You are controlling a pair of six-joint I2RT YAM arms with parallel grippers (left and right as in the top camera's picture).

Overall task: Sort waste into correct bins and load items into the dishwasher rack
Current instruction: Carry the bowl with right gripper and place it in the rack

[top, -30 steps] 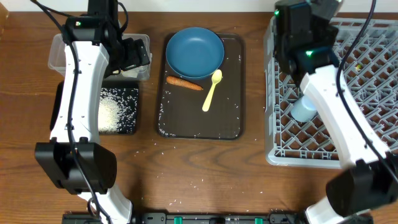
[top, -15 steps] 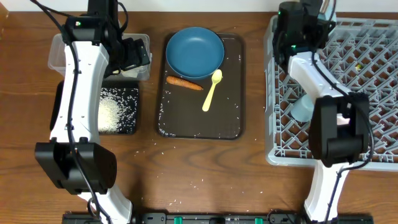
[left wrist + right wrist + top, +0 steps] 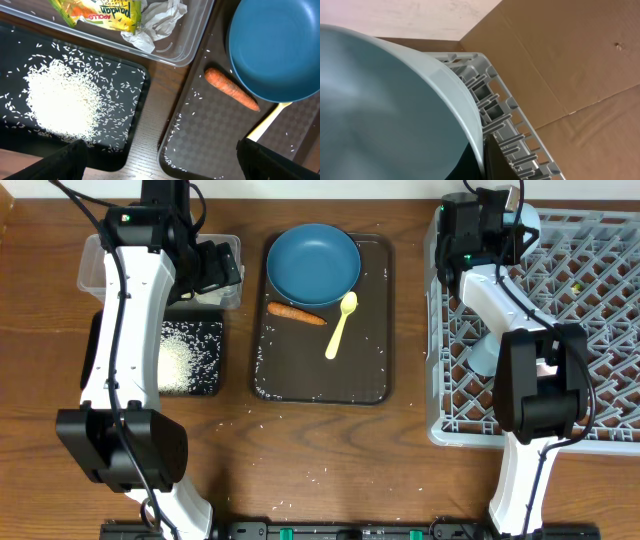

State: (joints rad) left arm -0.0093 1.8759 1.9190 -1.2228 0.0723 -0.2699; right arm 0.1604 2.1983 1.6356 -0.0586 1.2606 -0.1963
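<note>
My left gripper (image 3: 215, 270) hangs open over the gap between the black tray (image 3: 131, 131) and the brown tray; its fingertips (image 3: 65, 160) hold nothing. The clear tub (image 3: 186, 44) holds the yellow-green wrapper (image 3: 100, 10) and crumpled paper (image 3: 161, 20). Rice (image 3: 60, 100) lies heaped on the black tray. The carrot (image 3: 230, 89), the dark blue plate (image 3: 275, 45) and the yellow spoon (image 3: 341, 325) lie on the brown tray. My right gripper (image 3: 482, 155) is shut on the rim of the light blue bowl (image 3: 385, 110) at the far left corner of the grey rack (image 3: 590, 330). A small light blue cup (image 3: 487, 355) lies in the rack.
The brown serving tray (image 3: 320, 375) sits mid-table, dusted with loose grains. More grains lie scattered on the wood in front of it. Cardboard (image 3: 570, 65) stands beyond the rack's right edge.
The right arm has come down at the rack's far left corner, carrying the bowl with it. The left arm has not moved.
</note>
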